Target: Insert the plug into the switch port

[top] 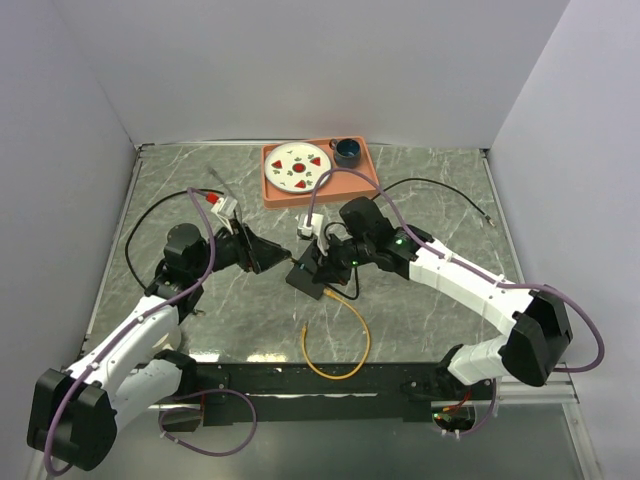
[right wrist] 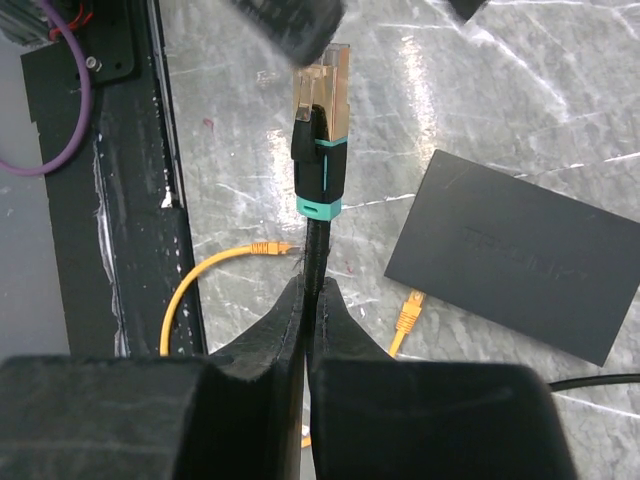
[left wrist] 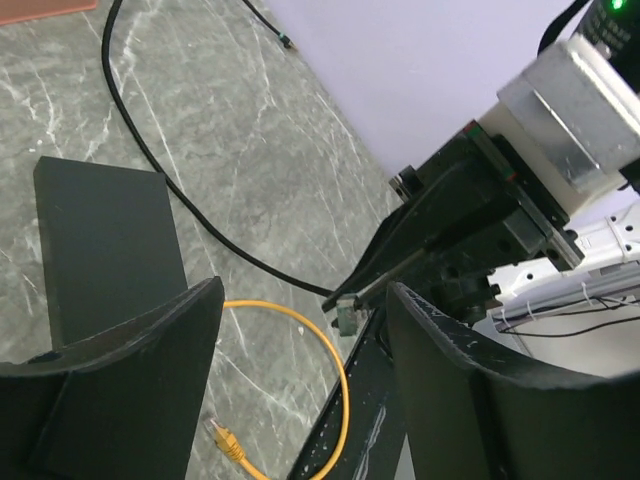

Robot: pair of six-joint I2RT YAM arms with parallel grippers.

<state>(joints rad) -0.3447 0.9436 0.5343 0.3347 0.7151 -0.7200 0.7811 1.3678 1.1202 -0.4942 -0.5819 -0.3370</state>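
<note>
My right gripper [right wrist: 312,285] is shut on a black cable just below its plug [right wrist: 322,110], which has a teal collar and a clear gold-tipped head pointing away from the wrist. The flat black switch [right wrist: 515,265] lies on the table to the right of it; the switch port is hidden, only the box's top shows. In the left wrist view the same plug [left wrist: 347,315] hangs in front of the gap of my open left gripper [left wrist: 305,295], close to its right finger [left wrist: 480,390]. From above, both grippers [top: 275,258] [top: 322,262] meet over the switch [top: 312,281].
An orange cable [top: 335,345] curls on the table in front of the switch, one end plugged into the box, the other loose near it. An orange tray [top: 366,168] with a plate and cup sits at the back. The black cable [top: 440,187] trails right.
</note>
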